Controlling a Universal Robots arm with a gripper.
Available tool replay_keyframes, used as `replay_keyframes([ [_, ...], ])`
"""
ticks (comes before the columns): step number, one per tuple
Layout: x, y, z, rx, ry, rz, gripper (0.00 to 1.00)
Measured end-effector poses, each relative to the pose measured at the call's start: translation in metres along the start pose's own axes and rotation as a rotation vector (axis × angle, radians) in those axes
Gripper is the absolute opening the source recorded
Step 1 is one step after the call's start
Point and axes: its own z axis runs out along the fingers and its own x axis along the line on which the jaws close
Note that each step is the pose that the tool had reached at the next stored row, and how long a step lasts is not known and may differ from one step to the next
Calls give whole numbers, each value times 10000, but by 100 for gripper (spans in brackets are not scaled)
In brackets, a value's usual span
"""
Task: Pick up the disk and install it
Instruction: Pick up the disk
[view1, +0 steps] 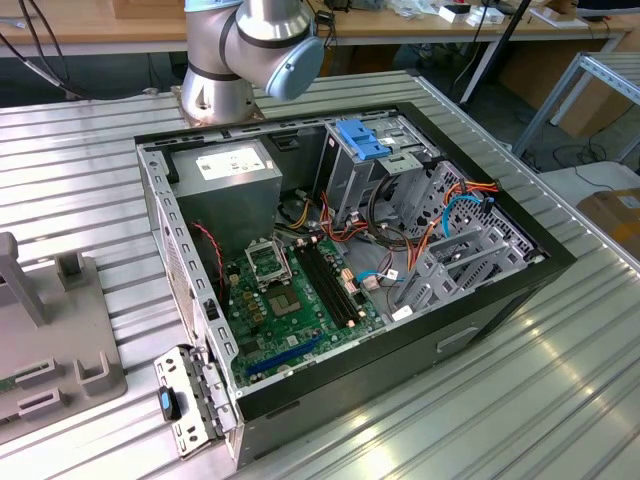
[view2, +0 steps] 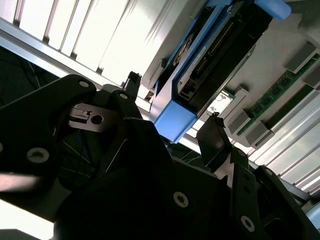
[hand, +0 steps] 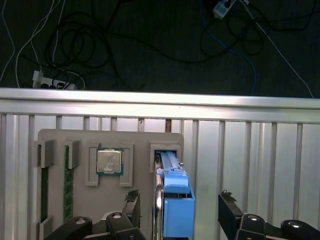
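The disk stands on edge in a slot of a grey fixture plate, its bright blue bracket facing the camera. In the second wrist view the disk shows its dark body and connector edge inside the blue frame. My gripper is open and straddles the disk, one black finger on one side and the other finger on the opposite side, each with a gap to the bracket. The second wrist view shows the same straddle by the gripper.
A processor chip and memory sticks sit in other slots of the plate. The ribbed table's edge lies just beyond, with cables on the floor. The open computer case holds a power-supply box, a motherboard and a blue-bracketed drive bay.
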Motion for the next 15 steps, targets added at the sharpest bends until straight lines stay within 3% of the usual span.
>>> replay_keyframes([
  [5,0,1,0,0,0,0,72],
  [8,0,3,0,0,0,0,57],
  [11,0,3,0,0,0,0,56],
  [14,0,4,0,0,0,0,37],
  [15,0,4,0,0,0,0,36],
])
